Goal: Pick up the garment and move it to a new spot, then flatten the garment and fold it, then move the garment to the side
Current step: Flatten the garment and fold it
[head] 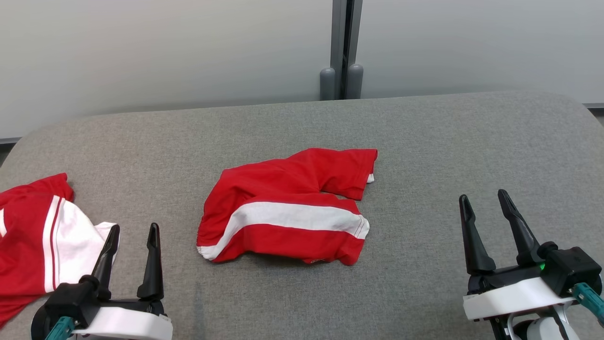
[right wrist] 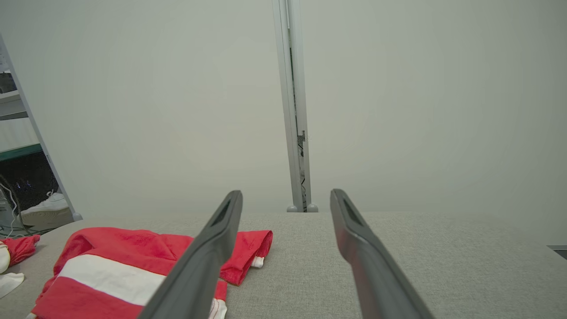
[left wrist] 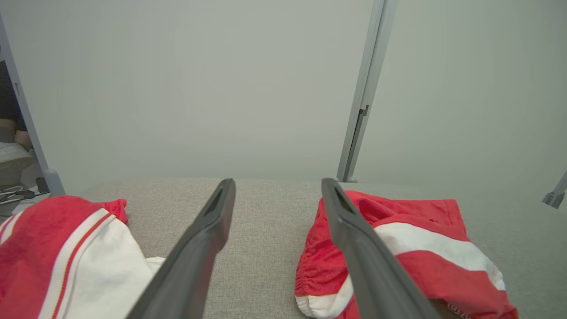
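Nearest to the camera are the two grippers, one at each lower corner of the head view. The left gripper (head: 134,226) and the right gripper (head: 483,194) both have their fingers spread wide and hold nothing. The grey padded table (head: 424,132) carries the garment (head: 283,215), which lies crumpled near the middle, well apart from both grippers. It is red with a white band. I judge it light, soft and limp, maybe a little slippery, so it will sag when it is lifted. A good hold seems to be the gathered edge (head: 203,233) at its left end. How the layers fold underneath is hidden, so I cannot tell its full shape. A second red-and-white garment (head: 33,236) is cut off at the left border. Some print on the near edge is too small to read.
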### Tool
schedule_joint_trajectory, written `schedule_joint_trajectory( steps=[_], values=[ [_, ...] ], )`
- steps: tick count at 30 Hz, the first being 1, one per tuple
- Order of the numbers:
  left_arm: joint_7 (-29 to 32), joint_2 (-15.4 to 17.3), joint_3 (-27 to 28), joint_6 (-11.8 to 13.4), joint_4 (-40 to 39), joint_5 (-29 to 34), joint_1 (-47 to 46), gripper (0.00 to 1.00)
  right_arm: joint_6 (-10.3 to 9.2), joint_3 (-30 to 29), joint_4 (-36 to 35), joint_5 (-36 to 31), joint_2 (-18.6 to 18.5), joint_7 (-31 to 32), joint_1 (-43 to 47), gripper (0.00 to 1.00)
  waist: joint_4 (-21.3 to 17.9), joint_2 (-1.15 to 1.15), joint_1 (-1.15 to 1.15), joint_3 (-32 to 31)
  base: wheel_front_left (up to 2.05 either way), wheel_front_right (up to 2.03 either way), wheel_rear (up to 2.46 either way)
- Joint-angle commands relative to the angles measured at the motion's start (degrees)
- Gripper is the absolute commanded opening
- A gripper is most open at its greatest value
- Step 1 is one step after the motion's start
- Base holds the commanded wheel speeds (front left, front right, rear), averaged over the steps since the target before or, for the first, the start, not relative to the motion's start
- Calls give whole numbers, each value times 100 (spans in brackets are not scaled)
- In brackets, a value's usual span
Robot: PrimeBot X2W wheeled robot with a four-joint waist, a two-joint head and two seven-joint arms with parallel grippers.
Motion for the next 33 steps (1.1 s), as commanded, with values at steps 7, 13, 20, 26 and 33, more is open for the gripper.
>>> schedule_joint_trajectory(
  steps=[7,13,20,26,33],
  values=[
    [-8,-3,9,16,174,-8,-119,100,3,64,120,27,-33,-28,-91,100,62,0,0,-38,0,0,0],
    [-7,-20,-69,142,359,-174,-220,100,3,111,188,37,-32,-28,-95,100,124,0,0,-71,0,0,0],
    [-7,-28,-175,220,419,-289,-286,100,3,397,658,250,-29,-27,-252,100,199,0,0,-40,0,0,0],
    [-7,-29,-280,181,454,-382,-338,100,3,854,1883,577,-36,48,-725,100,364,0,0,35,0,0,0],
    [-6,-29,-375,123,491,-483,-468,100,3,1266,3148,988,-35,689,-1507,100,702,0,0,220,0,0,0]
  ],
)
